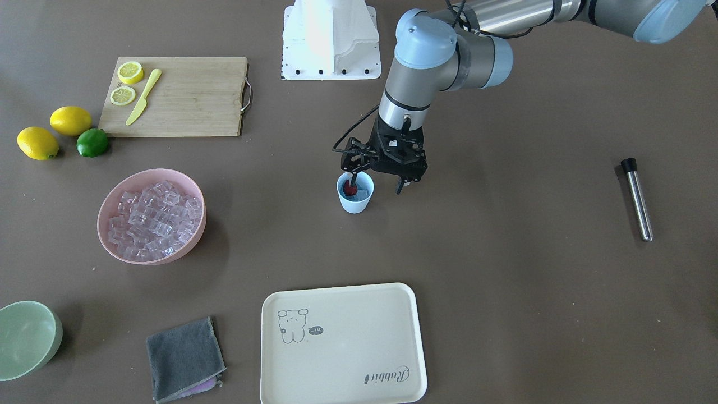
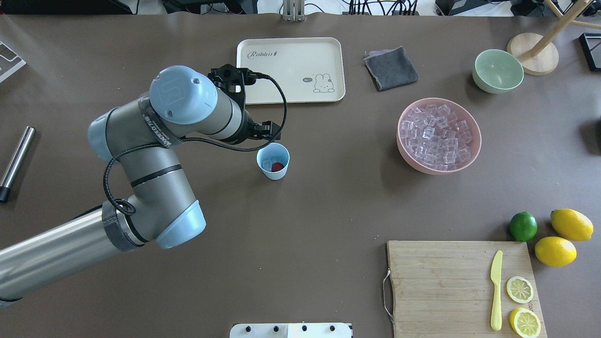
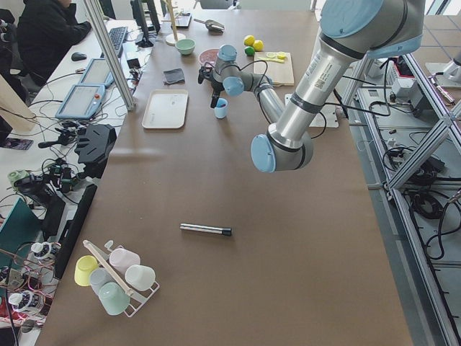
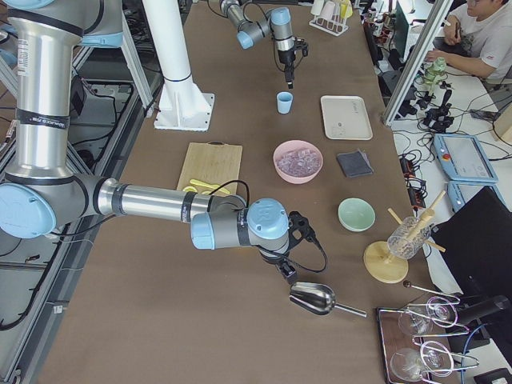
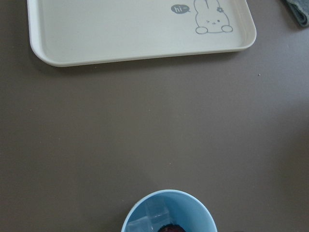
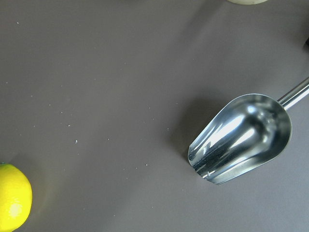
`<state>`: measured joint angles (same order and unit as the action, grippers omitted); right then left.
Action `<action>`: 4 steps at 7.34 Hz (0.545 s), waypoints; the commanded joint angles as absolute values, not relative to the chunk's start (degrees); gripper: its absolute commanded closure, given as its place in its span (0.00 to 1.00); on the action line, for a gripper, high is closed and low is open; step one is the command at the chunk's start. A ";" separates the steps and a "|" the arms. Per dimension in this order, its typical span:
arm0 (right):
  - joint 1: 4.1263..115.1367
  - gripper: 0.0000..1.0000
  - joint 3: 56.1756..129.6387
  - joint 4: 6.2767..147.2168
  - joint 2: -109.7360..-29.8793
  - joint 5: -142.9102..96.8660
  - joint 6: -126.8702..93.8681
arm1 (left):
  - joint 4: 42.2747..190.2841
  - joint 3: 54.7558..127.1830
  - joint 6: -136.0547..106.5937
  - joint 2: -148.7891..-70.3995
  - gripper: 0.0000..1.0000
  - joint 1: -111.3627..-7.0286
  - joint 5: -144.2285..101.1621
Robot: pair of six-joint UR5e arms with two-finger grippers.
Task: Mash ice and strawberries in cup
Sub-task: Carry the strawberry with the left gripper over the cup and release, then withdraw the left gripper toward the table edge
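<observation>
The light-blue cup [image 1: 355,203] stands mid-table; it also shows in the overhead view [image 2: 273,172] and the left wrist view [image 5: 135,217]. Inside it lie a red strawberry [image 2: 277,166] and a clear ice piece [image 2: 267,164]; both also show in the left wrist view, ice [image 5: 154,212] and strawberry [image 5: 171,228]. My left gripper [image 1: 377,184] hangs open just above the cup, one finger over its mouth and the other beside it. My right gripper [image 4: 286,274] is far off near a metal scoop [image 6: 241,137]; I cannot tell whether it is open or shut.
A pink bowl [image 1: 151,257] full of ice cubes [image 1: 154,216] stands beside the cup. A metal muddler [image 1: 638,199] lies on the far side of the left arm. A cream tray [image 1: 348,336], grey cloth [image 1: 182,356], green bowl [image 1: 28,336], cutting board [image 1: 190,101], lemons and lime are spread around.
</observation>
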<state>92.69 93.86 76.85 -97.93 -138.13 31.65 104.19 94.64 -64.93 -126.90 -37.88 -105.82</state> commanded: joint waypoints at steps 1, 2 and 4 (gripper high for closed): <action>92.64 0.01 93.08 76.73 -97.39 -138.34 31.82 | 103.71 94.57 -59.73 -119.05 0.02 -49.16 -113.07; 92.64 0.01 93.69 76.73 -97.21 -138.43 31.99 | 104.15 93.44 -52.80 -115.26 0.02 -54.96 -117.03; 92.64 0.01 95.78 76.73 -96.77 -138.60 31.47 | 104.24 83.66 -32.66 -112.07 0.02 -66.99 -121.87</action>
